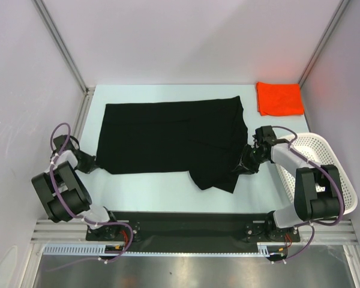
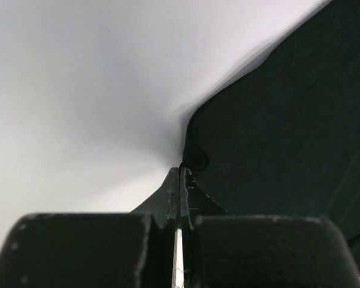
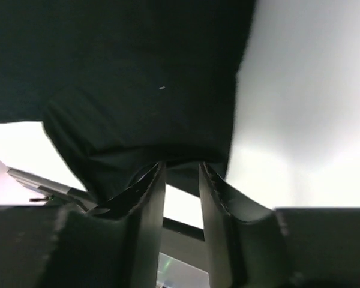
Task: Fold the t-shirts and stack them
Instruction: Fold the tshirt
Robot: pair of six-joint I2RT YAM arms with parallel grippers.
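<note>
The black t-shirt point(image 1: 168, 135) lies spread flat across the table, its right part folded down toward the near edge. My left gripper point(image 1: 91, 164) sits at the shirt's near left corner. In the left wrist view its jaws point(image 2: 181, 169) are pressed together, with the curled corner of the black cloth point(image 2: 288, 132) pinched at the tips. My right gripper point(image 1: 247, 161) is at the shirt's right edge. In the right wrist view its fingers point(image 3: 183, 165) stand narrowly apart, and the black cloth point(image 3: 138, 72) drapes over and between the tips. The orange-red t-shirt point(image 1: 279, 98) lies folded at the far right corner.
A white mesh basket point(image 1: 324, 162) stands at the right edge of the table, close behind my right arm. Grey walls close in the left, far and right sides. A black rail runs along the near edge.
</note>
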